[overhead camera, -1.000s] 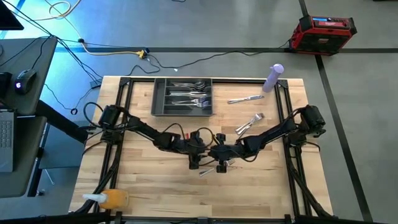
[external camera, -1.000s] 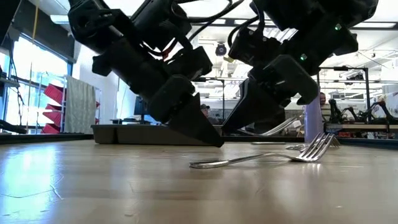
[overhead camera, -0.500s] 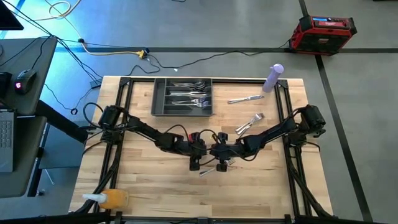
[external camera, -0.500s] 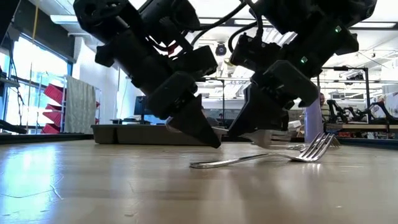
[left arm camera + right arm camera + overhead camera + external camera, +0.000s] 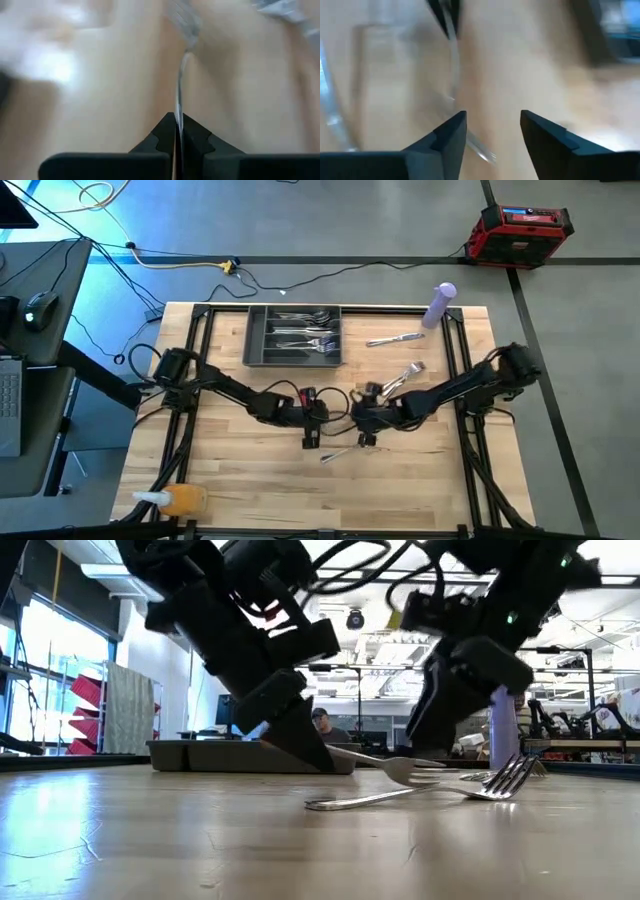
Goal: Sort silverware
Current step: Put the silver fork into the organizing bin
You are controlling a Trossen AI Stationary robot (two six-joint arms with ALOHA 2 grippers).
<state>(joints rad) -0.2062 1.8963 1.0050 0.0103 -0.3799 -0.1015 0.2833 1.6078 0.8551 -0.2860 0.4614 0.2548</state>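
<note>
Left gripper [image 5: 176, 132]: jaws clamped on a fork [image 5: 395, 768] handle, lifted mid-counter | Right gripper [image 5: 492, 125]: jaws wide, empty, just beside | Second fork [image 5: 420, 792] lies below | Tray [image 5: 294, 335] holds more silverware [image 5: 305, 332], contents hard to distinguish | Wrist views blurred

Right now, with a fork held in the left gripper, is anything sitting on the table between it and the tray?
Nothing visible. The left gripper is shut on the fork; bare table lies up to the tray.
</note>
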